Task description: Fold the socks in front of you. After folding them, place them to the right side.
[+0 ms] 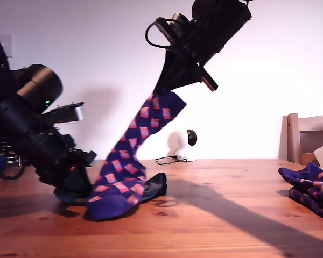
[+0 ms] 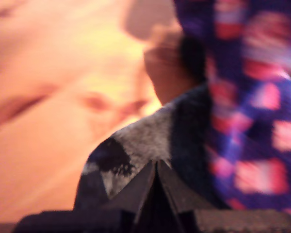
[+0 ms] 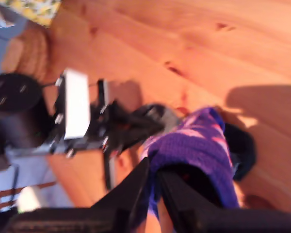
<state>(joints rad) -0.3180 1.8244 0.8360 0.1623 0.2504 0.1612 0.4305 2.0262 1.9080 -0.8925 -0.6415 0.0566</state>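
Our second end effector [image 1: 175, 86] grips the checked sock [image 1: 130, 161], which hangs below it to the tabletop [image 1: 215, 226]; our first end effector [image 1: 75, 188], low, pinches the dark sock [image 2: 136, 141].

The warm orange-brown knotty pine counter [image 1: 215, 226] carries a plain dark grey-blue knit sock [image 1: 153, 188] at the exterior view's left, with the foot of a navy-purple sock with red-pink diamond checks [image 1: 118, 191] resting on it. More checked socks [image 1: 307, 188] lie heaped at the exterior view's right edge. A white rounded device [image 1: 178, 146] with its cable sits at the counter's far edge.
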